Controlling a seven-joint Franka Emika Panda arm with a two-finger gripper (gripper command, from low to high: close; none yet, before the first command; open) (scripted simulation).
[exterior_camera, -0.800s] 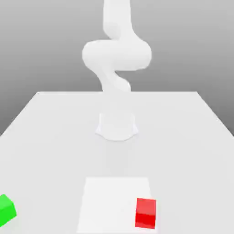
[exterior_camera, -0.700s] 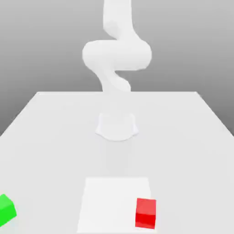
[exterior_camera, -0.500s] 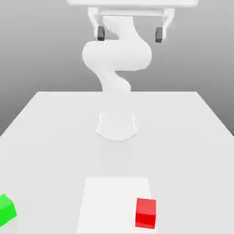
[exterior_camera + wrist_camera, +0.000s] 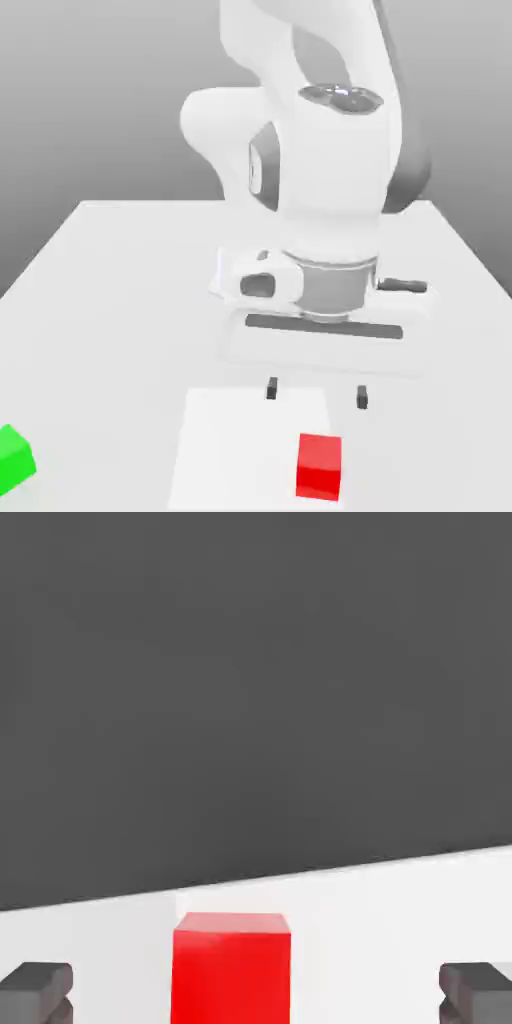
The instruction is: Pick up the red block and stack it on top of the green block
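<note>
**Gripper open over the mat, red block ungripped**

We had the gripper (image 4: 317, 393) spread wide, its two dark fingertips (image 4: 362, 397) well apart with nothing pinched between them. In the exterior view it hung just beyond the red block (image 4: 319, 467), above the table (image 4: 120, 340).

Red block: on the white patch (image 4: 245, 440), near its edge on the exterior view's right. It sat flat, nearly square to the exterior view, turned only slightly. Cube, so we saw no clear long axis.

Green block (image 4: 14, 461): at the exterior view's left, well apart from the red one, partly cut off by the picture edge. It sat turned, a corner toward the exterior view's right; no long axis we could tell.

Count: one red block, one green block, one white patch, one arm (image 4: 335, 160), two fingertips.
</note>
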